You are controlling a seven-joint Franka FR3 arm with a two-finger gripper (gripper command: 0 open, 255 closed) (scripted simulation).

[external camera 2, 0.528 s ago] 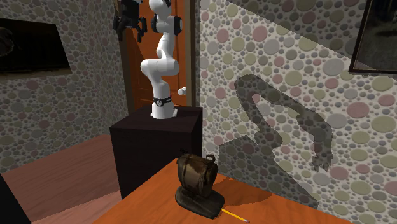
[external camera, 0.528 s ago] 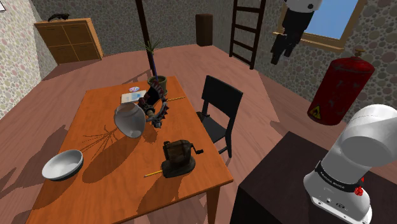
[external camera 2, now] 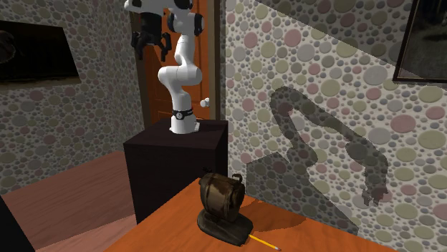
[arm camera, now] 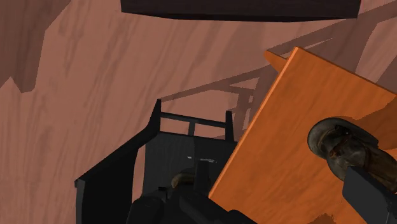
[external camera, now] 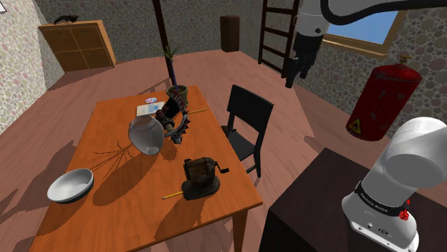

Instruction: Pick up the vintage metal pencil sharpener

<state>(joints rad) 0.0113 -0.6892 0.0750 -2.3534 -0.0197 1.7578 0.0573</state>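
In the shoulder view the claw (external camera: 292,77) hangs in the upper right of the frame. It is high over the floor beyond the chair (external camera: 247,127) and well apart from the table (external camera: 114,215). The sharpener (external camera: 200,177) stands upright on the table in the lower middle of the frame, near the edge by the chair. A pencil (external camera: 171,194) lies just beside its base, and a bowl (external camera: 70,185) sits at lower left.

In the second exterior view the claw is at upper left, above the stand (external camera 2: 175,168). The sharpener stands on the table at the bottom middle.

In the wrist view the fingers (arm camera: 369,194) stand apart, so the claw is released and empty. The sharpener sits on the table, partly behind one finger. The chair stands beside the table's edge.
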